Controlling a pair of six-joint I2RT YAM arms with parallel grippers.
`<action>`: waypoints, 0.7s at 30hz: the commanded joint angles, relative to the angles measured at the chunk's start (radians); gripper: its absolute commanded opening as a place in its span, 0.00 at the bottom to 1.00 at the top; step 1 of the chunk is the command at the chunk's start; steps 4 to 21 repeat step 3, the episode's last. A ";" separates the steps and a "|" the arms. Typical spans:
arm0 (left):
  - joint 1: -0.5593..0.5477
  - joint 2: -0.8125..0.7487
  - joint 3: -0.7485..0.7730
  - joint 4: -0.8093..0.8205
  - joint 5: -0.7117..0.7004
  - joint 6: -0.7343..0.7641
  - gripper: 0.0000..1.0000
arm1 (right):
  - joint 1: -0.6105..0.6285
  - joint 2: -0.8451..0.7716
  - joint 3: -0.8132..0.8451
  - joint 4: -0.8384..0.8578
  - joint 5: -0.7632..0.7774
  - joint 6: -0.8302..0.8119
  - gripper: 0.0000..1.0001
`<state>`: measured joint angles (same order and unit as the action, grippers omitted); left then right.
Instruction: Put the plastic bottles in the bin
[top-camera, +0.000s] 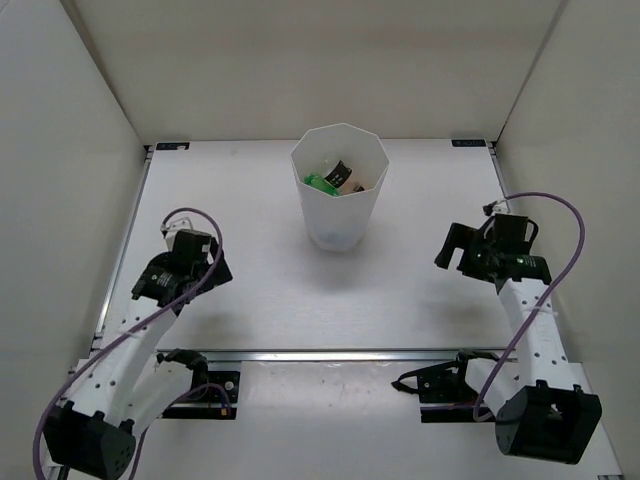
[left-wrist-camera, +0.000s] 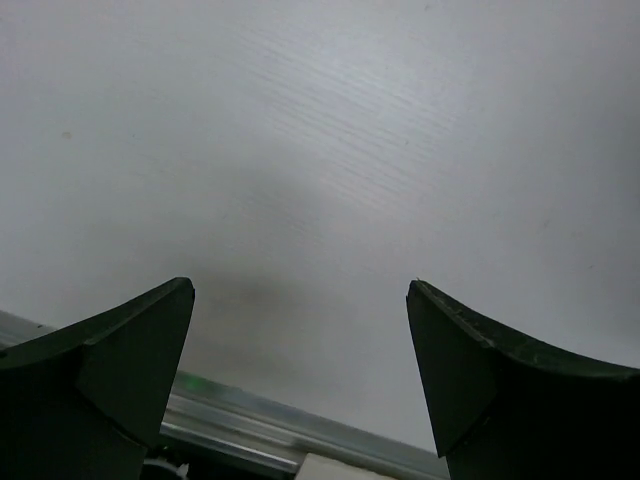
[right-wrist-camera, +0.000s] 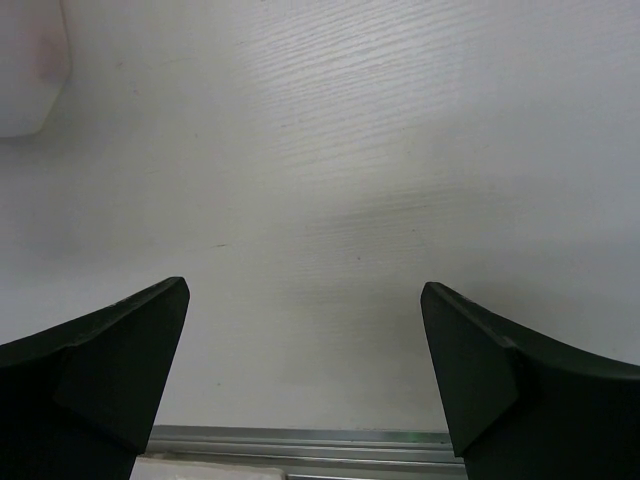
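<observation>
I spot no bottle outside the bin, which stands near the desk's centre. A green bottle and a black-label bottle show inside; the rest are hidden below the rim. Looks done imo, so park both arms w/o nudging the bin. Left gripper: jaws wide apart, empty, over bare desk nr the left edge. Right gripper: same, nr the right edge.

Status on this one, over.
Left gripper open, empty. Right gripper open, empty. Bottles visible inside bin, none on table. Nothing in the way.
</observation>
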<state>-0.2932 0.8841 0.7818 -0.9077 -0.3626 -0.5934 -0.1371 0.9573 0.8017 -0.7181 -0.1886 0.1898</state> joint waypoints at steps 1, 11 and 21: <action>0.003 -0.086 0.031 0.026 -0.018 -0.029 0.99 | 0.002 0.000 0.042 0.005 -0.002 0.031 0.99; -0.007 -0.083 0.048 0.024 -0.038 -0.025 0.99 | 0.017 0.011 0.053 0.002 0.006 0.020 0.99; -0.007 -0.083 0.048 0.024 -0.038 -0.025 0.99 | 0.017 0.011 0.053 0.002 0.006 0.020 0.99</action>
